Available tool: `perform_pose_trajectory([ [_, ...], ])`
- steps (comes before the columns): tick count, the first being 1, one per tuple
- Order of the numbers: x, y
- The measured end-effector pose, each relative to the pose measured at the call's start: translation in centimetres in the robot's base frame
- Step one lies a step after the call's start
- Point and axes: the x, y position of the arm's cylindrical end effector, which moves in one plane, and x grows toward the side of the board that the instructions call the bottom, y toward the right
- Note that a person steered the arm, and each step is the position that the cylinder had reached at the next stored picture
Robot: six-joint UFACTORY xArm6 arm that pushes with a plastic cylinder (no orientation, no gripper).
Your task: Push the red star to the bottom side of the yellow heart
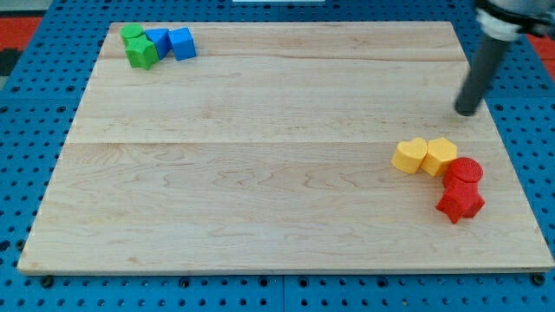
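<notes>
The red star (460,203) lies near the view's right edge of the wooden board, touching a red round block (463,172) just above it. The yellow heart (409,156) sits up and to the left of the star, touching a yellow hexagonal block (440,156) on its right. My tip (466,112) stands on the board above and to the right of the yellow blocks, apart from all blocks, roughly a hundred pixels above the red star.
A green block (132,35), a second green block (141,53), and two blue blocks (159,41) (182,43) cluster at the view's top left corner. The wooden board (260,156) rests on a blue pegboard (26,130).
</notes>
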Motion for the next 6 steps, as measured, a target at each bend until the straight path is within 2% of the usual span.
perform_pose_trajectory([
  [1,0.2,3.4],
  [2,3.7,5.4],
  [4,12.6,5.2],
  [5,15.0,1.1],
  [6,14.8,-4.9],
])
